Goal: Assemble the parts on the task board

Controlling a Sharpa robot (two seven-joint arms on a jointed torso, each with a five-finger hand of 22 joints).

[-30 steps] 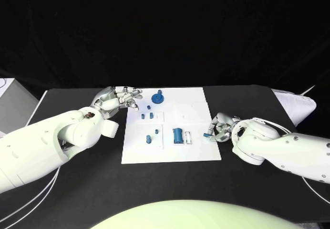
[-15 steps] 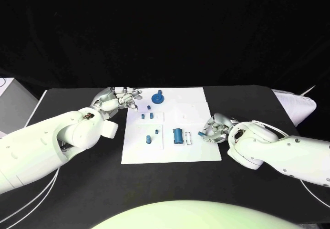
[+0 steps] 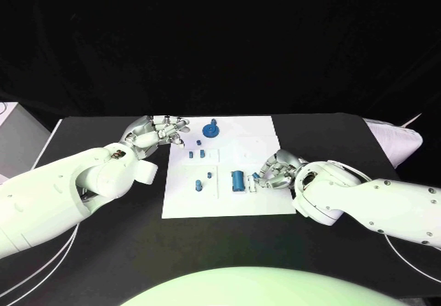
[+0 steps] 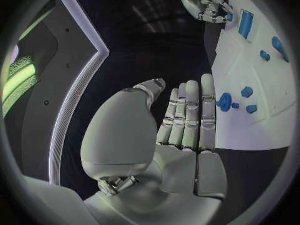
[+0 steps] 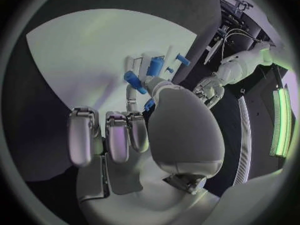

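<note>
The left hand point(image 3: 158, 132) sits at the far left corner of the white task board point(image 3: 266, 131), just off its edge. Its fingers point(image 4: 190, 116) lie straight and close side by side, and it holds nothing. Just beside that hand, on the board, stands a round blue part with a peg point(image 3: 211, 131). A little nearer are two small blue parts point(image 3: 195, 153) side by side. Nearer still, a tiny blue part point(image 3: 210, 174) and a long thin blue part point(image 3: 197, 186) lie on the left half of the board. In the middle of the near half lies a bigger blue tube part point(image 3: 238, 181). The right hand point(image 3: 274, 172) is over the board, just beside that tube. Its fingers point(image 5: 106, 135) are curled in. A small blue part point(image 5: 133, 80) sits at its fingertips, touching them, but I cannot tell if the hand is pinching it or only pressing on it. The black table point(image 3: 110, 242) lies to the left, right and near side of the board.
</note>
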